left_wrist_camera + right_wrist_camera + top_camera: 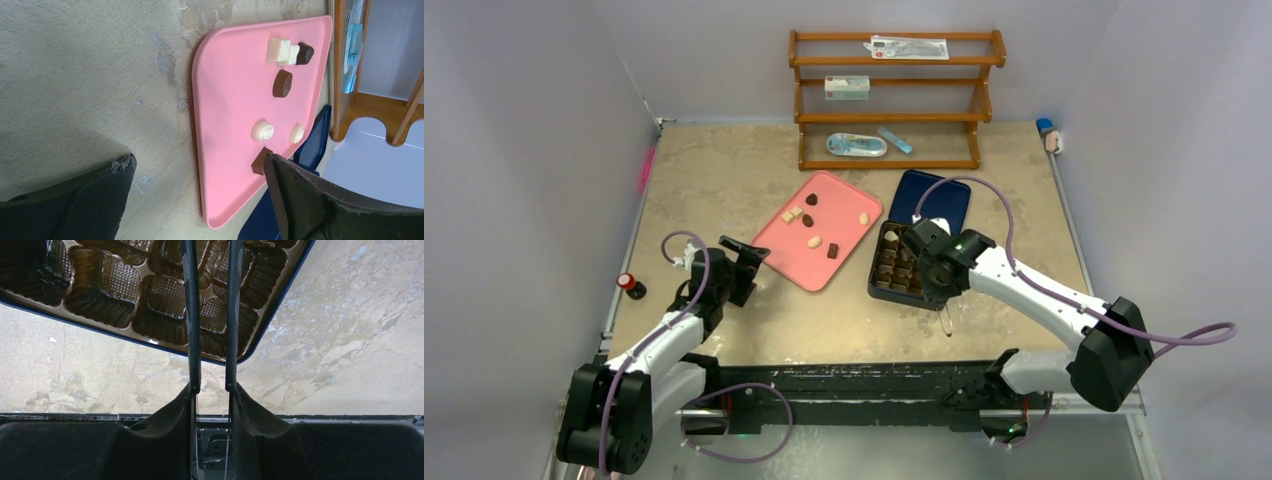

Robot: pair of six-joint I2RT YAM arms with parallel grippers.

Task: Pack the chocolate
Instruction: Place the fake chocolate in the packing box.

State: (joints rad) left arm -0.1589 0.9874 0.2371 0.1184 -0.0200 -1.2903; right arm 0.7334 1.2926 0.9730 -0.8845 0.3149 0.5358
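You're partway through. Seven chocolate pieces (282, 83) wait on the pink tray (230, 100), four cream and three dark. The gridded box (110, 285) at the tray's 3 o'clock holds at least one more and has empty cells at its 6 o'clock end. Your right claw (211, 290) hangs over the box, fingers slightly parted with a pair of tongs between them. Your left claw (746, 265) gapes wide and empty at the tray's 8 o'clock.
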